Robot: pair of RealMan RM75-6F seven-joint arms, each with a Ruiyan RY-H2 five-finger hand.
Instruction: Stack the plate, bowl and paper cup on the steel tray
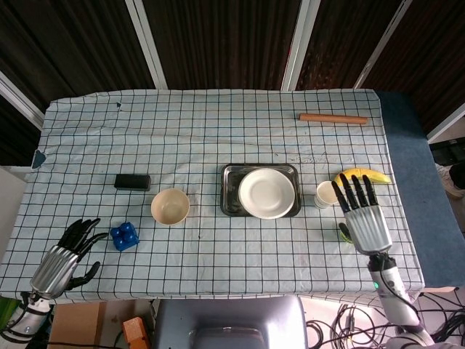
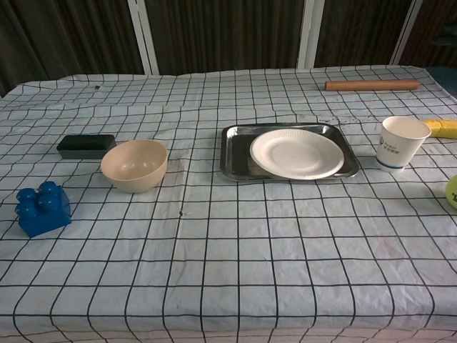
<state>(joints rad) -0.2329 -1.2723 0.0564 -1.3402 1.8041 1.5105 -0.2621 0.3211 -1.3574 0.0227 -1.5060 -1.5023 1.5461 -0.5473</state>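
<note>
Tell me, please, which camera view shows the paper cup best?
The chest view: the paper cup stands unobstructed, upright on the cloth right of the steel tray, with its side print and open rim visible. The head view shows only its rim from above, small, with the right hand close beside it.

Checked tablecloth point(image 1: 218, 131) over table, dark panelled wall point(image 1: 218, 36) behind
</note>
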